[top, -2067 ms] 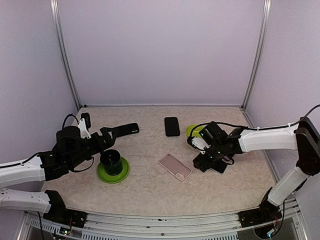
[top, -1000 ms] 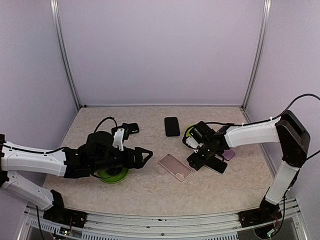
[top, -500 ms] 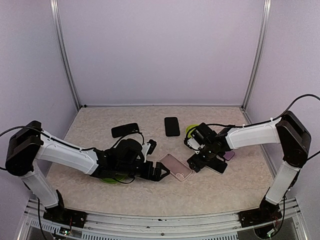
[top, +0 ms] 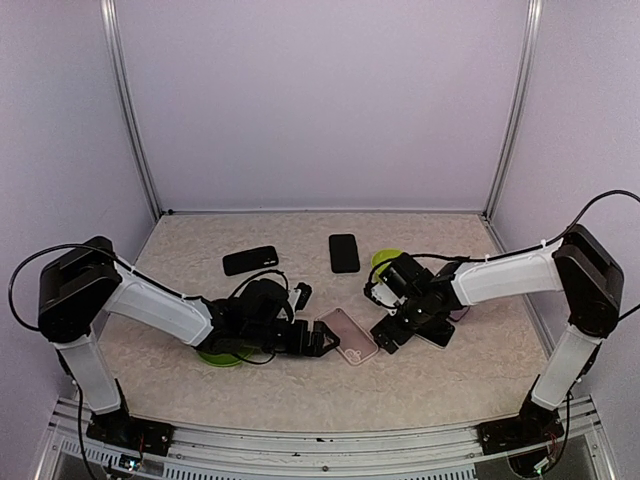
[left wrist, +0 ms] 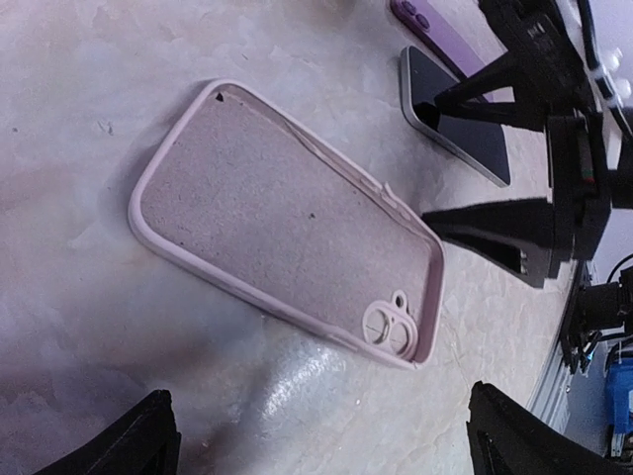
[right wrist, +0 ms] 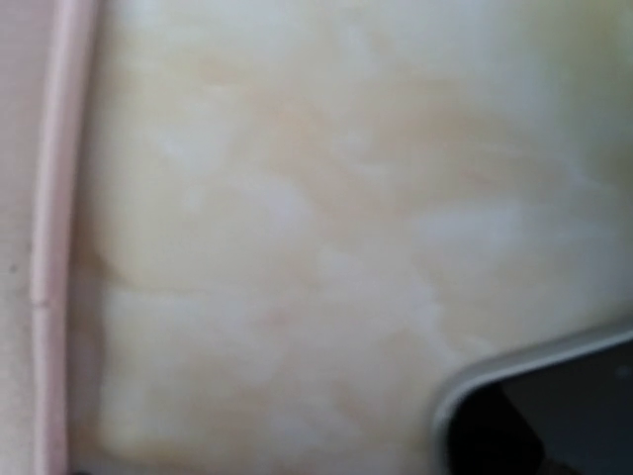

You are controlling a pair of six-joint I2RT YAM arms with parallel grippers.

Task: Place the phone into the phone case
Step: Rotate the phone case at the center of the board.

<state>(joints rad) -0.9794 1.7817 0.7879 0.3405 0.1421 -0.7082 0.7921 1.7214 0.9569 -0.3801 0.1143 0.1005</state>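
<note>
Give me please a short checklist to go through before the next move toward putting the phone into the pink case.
1. Phone case lies flat, open side up, nothing in it: ok.
2. Left gripper is open, with the case just ahead of its fingers: ok.
3. Phone is held by the right gripper: not ok. That gripper stands open, one finger over the phone, the other beside the case.
4. Phone lies flat, apart from the case: ok.
5. Phone is turned the right way for the case: cannot tell.
6. Purple thing is clear of the phone: cannot tell.
</note>
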